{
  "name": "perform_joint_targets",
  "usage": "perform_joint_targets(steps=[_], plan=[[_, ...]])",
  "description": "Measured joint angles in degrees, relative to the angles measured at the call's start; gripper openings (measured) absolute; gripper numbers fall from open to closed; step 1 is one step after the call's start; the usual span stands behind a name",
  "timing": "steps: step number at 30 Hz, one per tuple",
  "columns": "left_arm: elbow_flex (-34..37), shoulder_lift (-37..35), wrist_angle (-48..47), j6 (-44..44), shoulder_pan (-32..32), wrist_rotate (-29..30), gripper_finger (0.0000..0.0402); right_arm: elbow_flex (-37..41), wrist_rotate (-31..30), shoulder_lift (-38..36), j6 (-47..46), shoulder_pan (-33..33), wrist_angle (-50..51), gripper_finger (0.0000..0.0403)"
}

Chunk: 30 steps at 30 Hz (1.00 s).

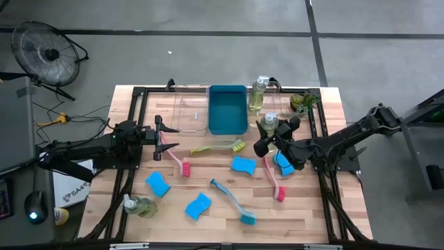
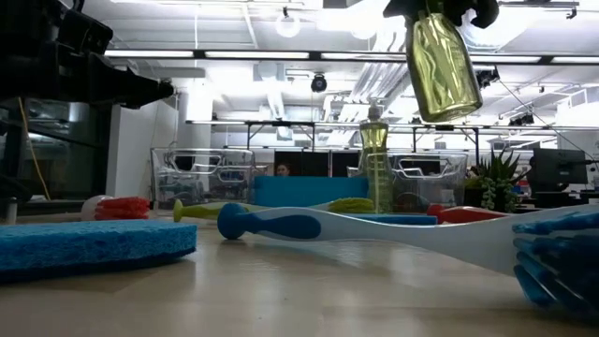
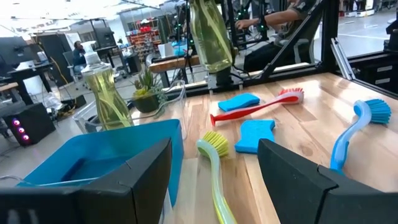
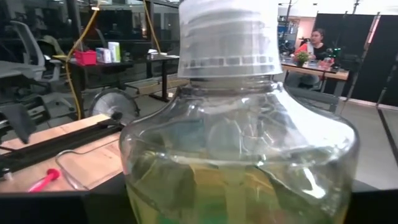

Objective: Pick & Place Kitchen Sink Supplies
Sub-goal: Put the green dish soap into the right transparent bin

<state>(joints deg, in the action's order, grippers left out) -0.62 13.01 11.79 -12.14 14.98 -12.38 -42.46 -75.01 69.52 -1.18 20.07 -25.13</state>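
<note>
1. High view: the left gripper [image 1: 164, 134] waits over the bench's [image 1: 305, 215] left side with its fingers apart and nothing between them.
2. Near the front left corner of the bench, a pump bottle [image 1: 137, 205] lies on its side, with a blue sponge [image 1: 157, 184] just behind it and a second sponge [image 1: 198, 206] to its right.
3. A pink dish brush [image 1: 177, 161] lies just in front of the left gripper, and a yellow-green brush [image 1: 222, 146] lies to its right, in front of the blue bin [image 1: 227, 110].
4. A clear tray [image 1: 191, 110] sits just left of the blue bin at the back, and a standing pump bottle [image 1: 258, 94] is just right of the bin.
5. A teal brush [image 1: 232, 201] lies near the front middle, with a third sponge [image 1: 243, 165] behind it.
6. The right gripper [image 1: 267, 134] is clamped on a raised pump bottle [image 2: 440, 65], which the low view shows hanging clear above the bench, right of the bin.
7. A red brush [image 1: 273, 179] and a fourth sponge [image 1: 283, 164] lie beneath the right arm.
8. A second clear tray [image 1: 281, 104] and a small green plant [image 1: 302, 101] stand at the back right.
</note>
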Motion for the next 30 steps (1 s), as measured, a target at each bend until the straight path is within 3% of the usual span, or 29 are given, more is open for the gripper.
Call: perform_joint_targets(steps=[18,25,30], plan=[[0.0,0.0,0.02,0.0,0.0,0.0,0.0234,0.04,0.2,0.0,-1.81,-4.66,0.98,0.022],[0.0,-0.01,0.02,0.0,0.0,-0.02,0.0234,0.11,-1.05,0.01,-11.14,-6.62,7.35,0.022],[0.0,0.0,0.02,0.0,0.0,-0.02,0.0234,0.22,-1.07,0.02,-11.92,-7.46,7.81,0.022]])
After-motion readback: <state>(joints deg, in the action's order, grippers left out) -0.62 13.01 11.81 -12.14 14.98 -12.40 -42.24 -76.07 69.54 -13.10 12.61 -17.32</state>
